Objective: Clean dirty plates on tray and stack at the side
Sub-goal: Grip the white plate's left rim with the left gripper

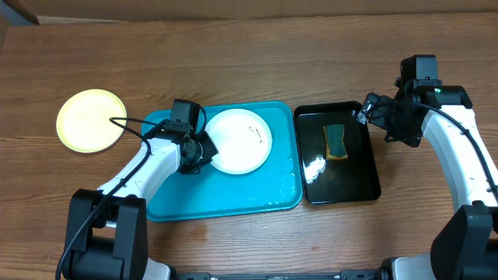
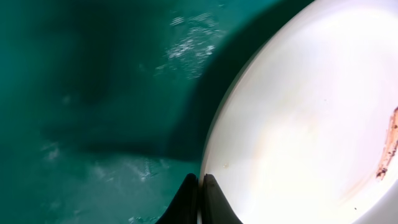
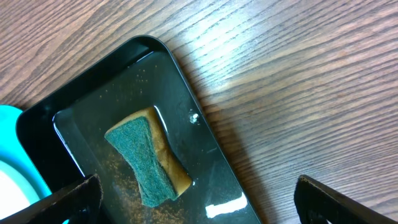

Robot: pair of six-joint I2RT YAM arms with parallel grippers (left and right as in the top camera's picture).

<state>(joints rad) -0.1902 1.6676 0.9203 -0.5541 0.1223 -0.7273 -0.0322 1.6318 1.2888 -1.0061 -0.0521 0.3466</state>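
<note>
**Operator:** Where does the left side stand?

**Inspector:** Your left end effector (image 1: 204,150) is down inside the turquoise tray (image 1: 167,204), at the left edge of the white plate (image 1: 238,140). The left wrist view shows its two fingertips drawn together with the plate's rim pinched between them. The plate lies in the upper middle of the tray. A brown smudge (image 2: 388,149) marks its surface toward the right edge of that view. The tray floor beside the plate looks wet.

**Operator:** And the right?

**Inspector:** Your right end effector (image 1: 366,111) hangs over the upper right corner of the black tray (image 1: 366,183), fingers spread wide and holding nothing. A sponge (image 3: 149,155), green face up, lies in that tray in a shallow film of liquid, clear of the fingers.

**Operator:** Other plates?

**Inspector:** One yellow-green plate (image 1: 91,120) lies flat on the counter (image 1: 257,54), left of the turquoise tray and well apart from both arms. I cannot tell whether a second plate lies beneath the white one.

**Operator:** The two trays?

**Inspector:** Side by side, the black one just right of the turquoise.
</note>
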